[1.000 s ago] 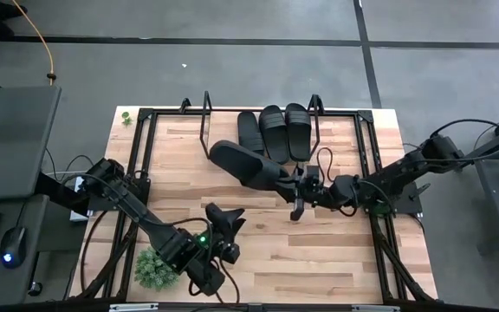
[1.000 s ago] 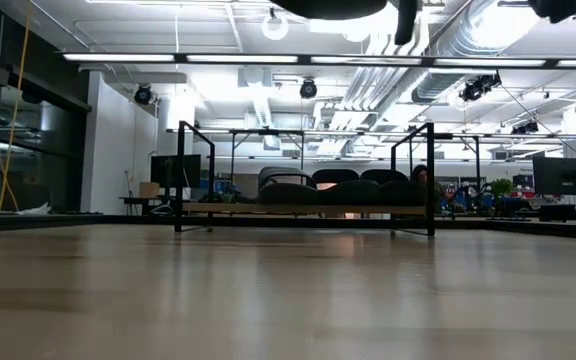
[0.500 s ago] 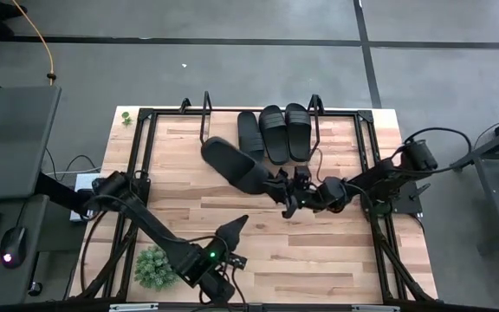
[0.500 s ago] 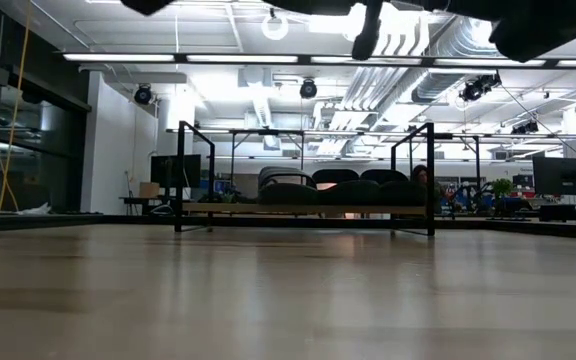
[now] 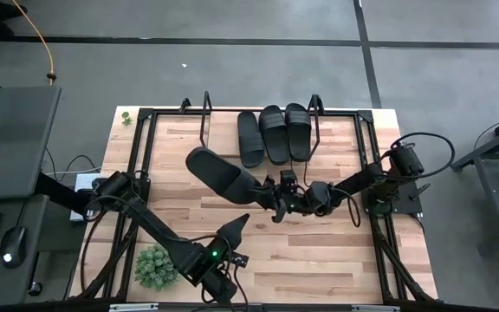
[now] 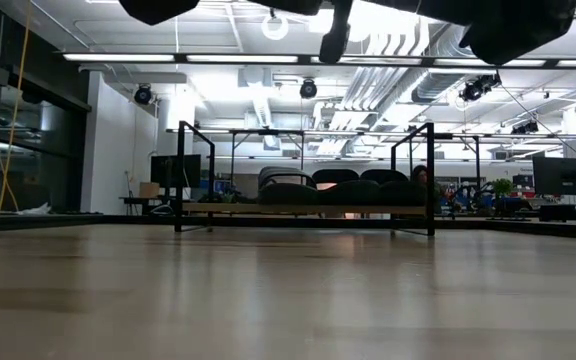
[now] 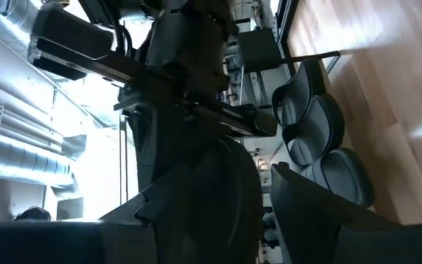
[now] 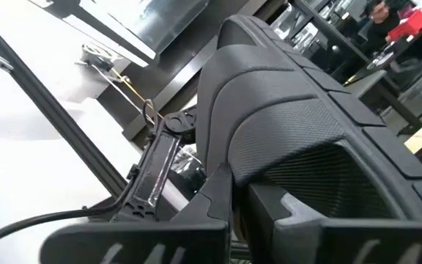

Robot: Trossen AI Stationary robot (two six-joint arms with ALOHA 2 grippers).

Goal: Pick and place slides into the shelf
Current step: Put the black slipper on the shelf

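While three slides [image 5: 272, 134] lie side by side on the shelf [image 5: 223, 139], touching one another toward its right end, a fourth slide [image 5: 222, 174] is held in the air just in front of the shelf, near its middle. Count: four black slides in all, three shelved and one carried; one shelf, with a light board and two black wire end frames.

The right tool [image 5: 277, 198] is clamped on the near end of the fourth slide, whose far end points toward the shelf's left half. In the right wrist view the ribbed strap of this slide [image 8: 291, 139] fills the picture, close above the tool's fingers [image 8: 145, 242]. In the low view the carried slide [image 6: 160, 9] shows only at the upper edge, above the shelf [image 6: 308, 210] with its row of slides [image 6: 333, 187].

The left tool [image 5: 234, 230] waits over the wooden surface [image 5: 336, 251], well in front of the shelf and beside a small green plant [image 5: 154, 267]; its fingers stand spread apart and hold nothing.
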